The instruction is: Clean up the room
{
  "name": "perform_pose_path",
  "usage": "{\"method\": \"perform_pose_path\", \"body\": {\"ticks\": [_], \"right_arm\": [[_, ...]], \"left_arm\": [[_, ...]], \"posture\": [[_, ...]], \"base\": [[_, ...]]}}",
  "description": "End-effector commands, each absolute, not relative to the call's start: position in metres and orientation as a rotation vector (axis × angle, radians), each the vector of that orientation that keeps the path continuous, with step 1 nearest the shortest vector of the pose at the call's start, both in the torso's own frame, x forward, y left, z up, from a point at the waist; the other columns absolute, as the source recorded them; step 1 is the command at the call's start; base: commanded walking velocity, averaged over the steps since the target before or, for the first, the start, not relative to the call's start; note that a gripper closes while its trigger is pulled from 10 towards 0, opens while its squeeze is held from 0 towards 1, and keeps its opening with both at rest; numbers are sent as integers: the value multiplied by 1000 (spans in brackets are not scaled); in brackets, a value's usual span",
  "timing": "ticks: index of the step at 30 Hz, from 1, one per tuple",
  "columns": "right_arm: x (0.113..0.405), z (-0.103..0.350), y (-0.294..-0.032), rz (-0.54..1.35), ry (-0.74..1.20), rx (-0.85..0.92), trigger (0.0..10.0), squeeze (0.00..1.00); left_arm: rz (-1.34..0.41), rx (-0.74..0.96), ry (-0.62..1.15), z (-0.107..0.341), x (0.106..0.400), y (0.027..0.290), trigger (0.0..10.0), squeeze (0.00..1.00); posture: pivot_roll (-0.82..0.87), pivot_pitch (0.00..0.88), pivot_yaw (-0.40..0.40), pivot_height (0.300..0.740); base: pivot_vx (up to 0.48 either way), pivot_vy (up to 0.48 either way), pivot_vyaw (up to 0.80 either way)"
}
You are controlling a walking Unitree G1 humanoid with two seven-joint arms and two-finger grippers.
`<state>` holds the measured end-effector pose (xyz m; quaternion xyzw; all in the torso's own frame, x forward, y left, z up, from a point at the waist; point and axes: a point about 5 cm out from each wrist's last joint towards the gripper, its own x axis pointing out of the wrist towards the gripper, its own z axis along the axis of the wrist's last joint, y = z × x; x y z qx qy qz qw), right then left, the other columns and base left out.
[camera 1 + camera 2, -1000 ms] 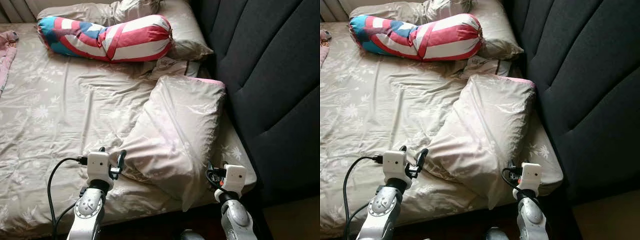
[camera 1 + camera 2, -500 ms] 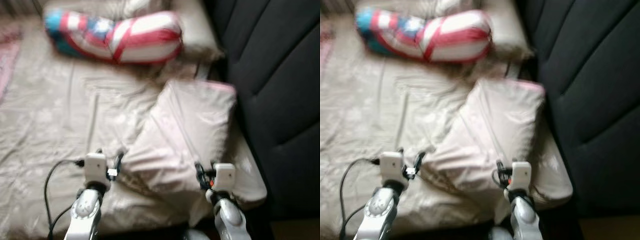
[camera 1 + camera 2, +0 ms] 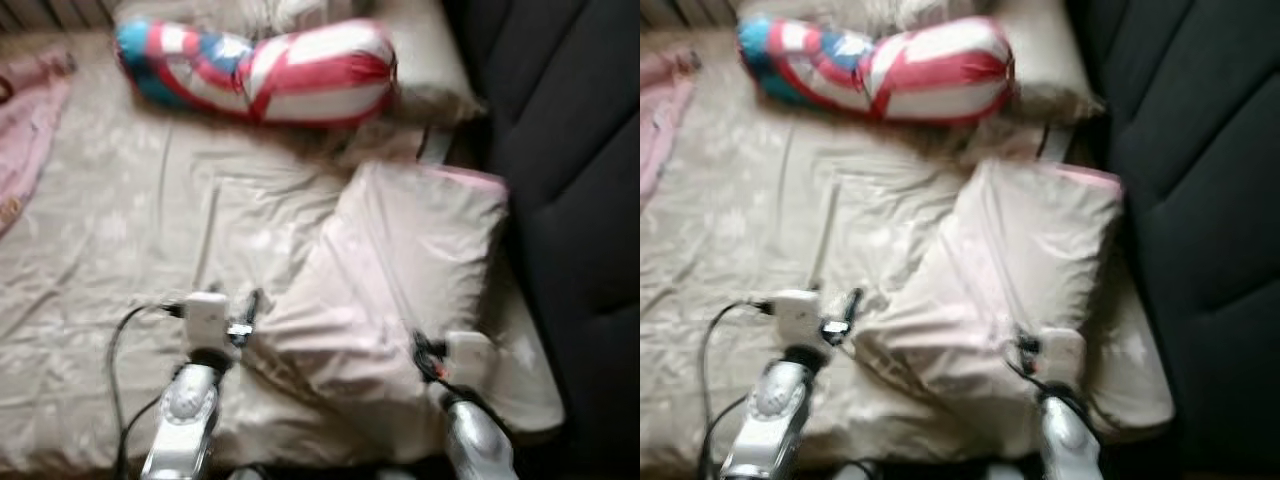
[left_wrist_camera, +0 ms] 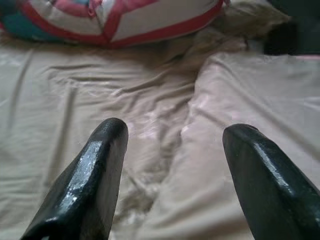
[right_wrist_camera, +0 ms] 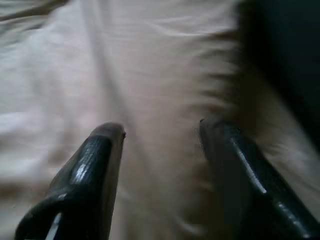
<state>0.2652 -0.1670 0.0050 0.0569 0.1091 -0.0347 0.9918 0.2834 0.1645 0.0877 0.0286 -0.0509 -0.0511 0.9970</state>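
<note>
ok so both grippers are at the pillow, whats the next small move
Probably close both on the pillow. The left gripper and right gripper are open, the left at its left edge, the right over it near the right side, and it lies askew on the bed sheet.

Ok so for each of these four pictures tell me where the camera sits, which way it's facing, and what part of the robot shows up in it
Left eye view: on the head, looking down at the bed; both silver arms show, left pincer at the beige pillow.
Right eye view: the head's other eye, same scene slightly shifted; right pincer on the pillow.
Left wrist view: along the left pincer's open fingers, toward the striped bolster.
Right wrist view: along the right pincer's open fingers, close over the pillow.
Shared: the pillow appears in all four.
</note>
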Motion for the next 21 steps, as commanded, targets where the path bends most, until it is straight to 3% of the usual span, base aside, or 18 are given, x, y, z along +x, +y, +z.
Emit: {"method": "perform_pose_path", "body": {"ticks": [1, 11, 12, 21], "right_arm": [[262, 0, -164, -88, 245, 131, 10000, 0], [260, -7, -170, -111, 302, 123, 10000, 0], [260, -9, -169, -97, 324, 127, 10000, 1000], [266, -10, -167, -63, 357, 134, 10000, 1000]], "left_arm": [[-75, 61, -39, 74, 275, 174, 10000, 0], [-79, 65, -34, 73, 275, 174, 10000, 0], [-80, 66, -32, 73, 275, 174, 10000, 0], [-83, 70, -29, 73, 275, 174, 10000, 0]], "posture": [[-63, 243, -66, 740], [-62, 243, -63, 740], [-62, 243, -63, 740], [-60, 246, -60, 740]], "base": [[0, 0, 0], [0, 0, 0], [0, 0, 0], [0, 0, 0]]}}
